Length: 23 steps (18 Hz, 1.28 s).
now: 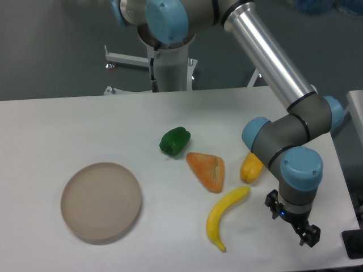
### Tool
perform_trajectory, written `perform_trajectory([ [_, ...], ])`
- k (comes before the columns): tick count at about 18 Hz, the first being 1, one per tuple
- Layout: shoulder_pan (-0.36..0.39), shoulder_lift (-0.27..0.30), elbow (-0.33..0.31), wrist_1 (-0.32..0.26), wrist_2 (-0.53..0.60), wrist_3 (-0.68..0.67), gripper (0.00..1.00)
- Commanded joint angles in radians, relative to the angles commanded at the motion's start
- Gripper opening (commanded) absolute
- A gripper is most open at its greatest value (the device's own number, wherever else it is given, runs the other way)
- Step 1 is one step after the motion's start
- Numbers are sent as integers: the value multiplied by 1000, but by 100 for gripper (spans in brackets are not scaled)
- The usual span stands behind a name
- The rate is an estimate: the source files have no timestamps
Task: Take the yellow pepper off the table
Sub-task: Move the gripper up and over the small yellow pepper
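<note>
The yellow pepper (250, 168) lies on the white table (68, 124), right of centre, its upper right part hidden behind my arm's wrist joint. My gripper (292, 221) points down over the table, nearer the front edge and to the right of the pepper, apart from it. Its jaws stand open with nothing between them.
An orange wedge (207, 169) lies just left of the pepper. A long yellow banana (225, 216) lies in front of it, left of the gripper. A green pepper (174, 141) sits further left. A round beige plate (101, 201) is at the front left.
</note>
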Motion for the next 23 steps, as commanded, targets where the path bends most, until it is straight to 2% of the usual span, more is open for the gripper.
perform_trajectory([
  [4,-2,5,-5,0,0,-12,100],
  [8,-17,34,-29,-11,6,-17,100],
  [12,-9,118,-135,-18,6,-17,100],
  [19,15,271,-261,-162,17,-21,100],
  [23,35,337,-330,-201,17,-14,100],
])
